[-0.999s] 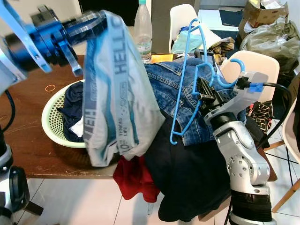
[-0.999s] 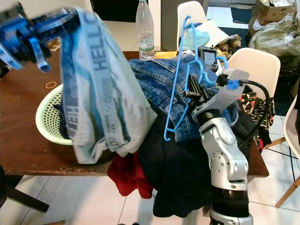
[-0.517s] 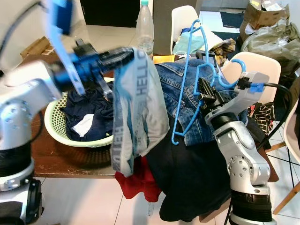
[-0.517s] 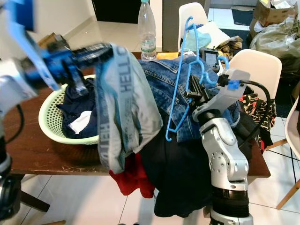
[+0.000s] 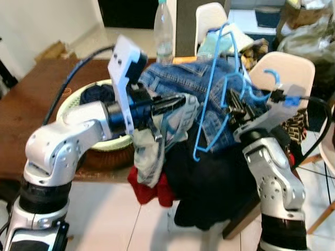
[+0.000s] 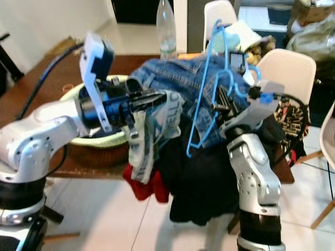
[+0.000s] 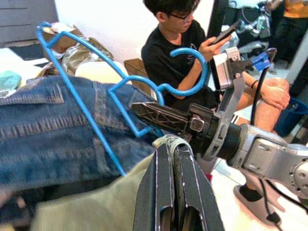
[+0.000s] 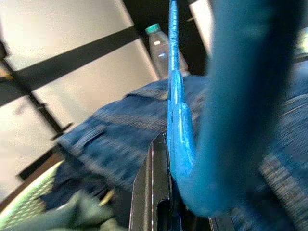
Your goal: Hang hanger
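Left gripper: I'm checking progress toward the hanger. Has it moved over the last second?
Yes. The left gripper, shut on the grey garment, has come down toward the blue hanger in the right gripper.

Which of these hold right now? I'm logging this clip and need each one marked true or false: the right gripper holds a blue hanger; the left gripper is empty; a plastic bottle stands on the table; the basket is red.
1. The right gripper holds a blue hanger. True.
2. The left gripper is empty. False: its fingers are shut on a grey garment that hangs below them.
3. A plastic bottle stands on the table. True.
4. The basket is red. False: it is pale green, with dark clothes in it.
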Robot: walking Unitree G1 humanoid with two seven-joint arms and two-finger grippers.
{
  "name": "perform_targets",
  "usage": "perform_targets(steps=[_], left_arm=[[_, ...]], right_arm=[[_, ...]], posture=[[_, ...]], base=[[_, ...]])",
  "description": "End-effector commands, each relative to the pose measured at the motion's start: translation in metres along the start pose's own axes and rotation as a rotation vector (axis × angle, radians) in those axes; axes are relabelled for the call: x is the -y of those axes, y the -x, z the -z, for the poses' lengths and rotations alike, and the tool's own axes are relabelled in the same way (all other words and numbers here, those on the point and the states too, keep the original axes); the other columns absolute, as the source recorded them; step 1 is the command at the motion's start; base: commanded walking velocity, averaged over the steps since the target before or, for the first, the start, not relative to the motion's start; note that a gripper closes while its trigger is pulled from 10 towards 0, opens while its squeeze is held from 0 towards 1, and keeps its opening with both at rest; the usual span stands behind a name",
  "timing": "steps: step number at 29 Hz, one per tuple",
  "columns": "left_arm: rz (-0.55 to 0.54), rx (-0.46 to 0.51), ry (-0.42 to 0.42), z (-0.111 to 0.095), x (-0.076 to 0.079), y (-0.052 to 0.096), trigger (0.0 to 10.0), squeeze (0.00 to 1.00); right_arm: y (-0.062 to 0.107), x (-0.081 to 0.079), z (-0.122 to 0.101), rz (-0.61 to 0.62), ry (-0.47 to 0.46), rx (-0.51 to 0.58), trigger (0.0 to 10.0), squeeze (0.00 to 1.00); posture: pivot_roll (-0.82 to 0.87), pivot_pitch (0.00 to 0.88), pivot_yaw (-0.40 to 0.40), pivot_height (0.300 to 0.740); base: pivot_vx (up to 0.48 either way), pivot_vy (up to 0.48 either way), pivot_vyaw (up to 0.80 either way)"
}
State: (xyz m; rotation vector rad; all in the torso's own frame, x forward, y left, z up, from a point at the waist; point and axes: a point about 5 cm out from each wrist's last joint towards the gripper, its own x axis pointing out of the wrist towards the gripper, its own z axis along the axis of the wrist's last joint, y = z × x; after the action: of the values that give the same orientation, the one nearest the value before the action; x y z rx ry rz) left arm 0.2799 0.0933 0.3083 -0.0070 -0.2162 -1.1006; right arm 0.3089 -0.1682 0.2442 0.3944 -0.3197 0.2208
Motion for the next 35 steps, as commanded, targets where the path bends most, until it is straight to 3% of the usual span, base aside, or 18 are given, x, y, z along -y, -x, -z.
perform_targets(steps=[1,10,16,18,23,29,32,34,35], left_arm=[[0.025,-0.007,0.001,0.004,0.007,-0.003,10.0,0.00],[0.065,-0.013,0.026,0.015,0.022,-0.012,10.0,0.00],[0.092,0.001,0.047,0.015,0.030,-0.018,10.0,0.00],[0.119,0.011,0.066,0.015,0.035,-0.020,10.0,0.00],[0.126,0.011,0.069,0.016,0.038,-0.021,10.0,0.00],[0.133,0.008,0.083,0.020,0.040,-0.022,10.0,0.00],[0.113,-0.014,0.097,0.029,0.037,-0.023,10.0,0.00],[0.100,-0.027,0.103,0.034,0.035,-0.023,10.0,0.00],[0.067,-0.071,0.092,0.046,0.031,-0.021,10.0,0.00]], right_arm=[[0.003,0.001,0.000,-0.007,-0.014,0.002,10.0,0.00],[0.006,0.005,-0.005,-0.009,-0.022,0.023,10.0,0.00],[0.009,0.009,-0.013,-0.014,-0.095,0.062,10.0,0.00],[0.011,0.011,-0.017,-0.035,-0.158,0.086,10.0,0.00],[0.013,0.013,-0.018,-0.044,-0.182,0.092,10.0,0.00],[0.017,0.027,-0.013,0.027,-0.135,0.061,10.0,0.00],[0.020,0.045,0.003,0.142,-0.027,-0.051,10.0,0.00],[0.021,0.048,0.007,0.159,-0.009,-0.080,10.0,0.00],[0.024,0.052,0.013,0.178,0.022,-0.124,10.0,0.00]], posture=[[0.07,0.137,0.046,0.740],[0.06,0.140,0.048,0.740],[0.06,0.141,0.051,0.740],[0.06,0.143,0.054,0.740],[0.06,0.144,0.055,0.740],[0.06,0.144,0.055,0.740],[0.05,0.141,0.055,0.740],[0.05,0.141,0.055,0.740],[0.05,0.142,0.053,0.740]], base=[[-0.334,0.000,0.00],[-0.332,0.000,0.00],[-0.329,0.000,0.00],[-0.330,0.000,0.00],[-0.330,0.000,0.00],[-0.334,0.000,0.00],[-0.334,0.000,-0.27],[-0.334,0.000,-0.80],[0.000,0.000,-0.80]])
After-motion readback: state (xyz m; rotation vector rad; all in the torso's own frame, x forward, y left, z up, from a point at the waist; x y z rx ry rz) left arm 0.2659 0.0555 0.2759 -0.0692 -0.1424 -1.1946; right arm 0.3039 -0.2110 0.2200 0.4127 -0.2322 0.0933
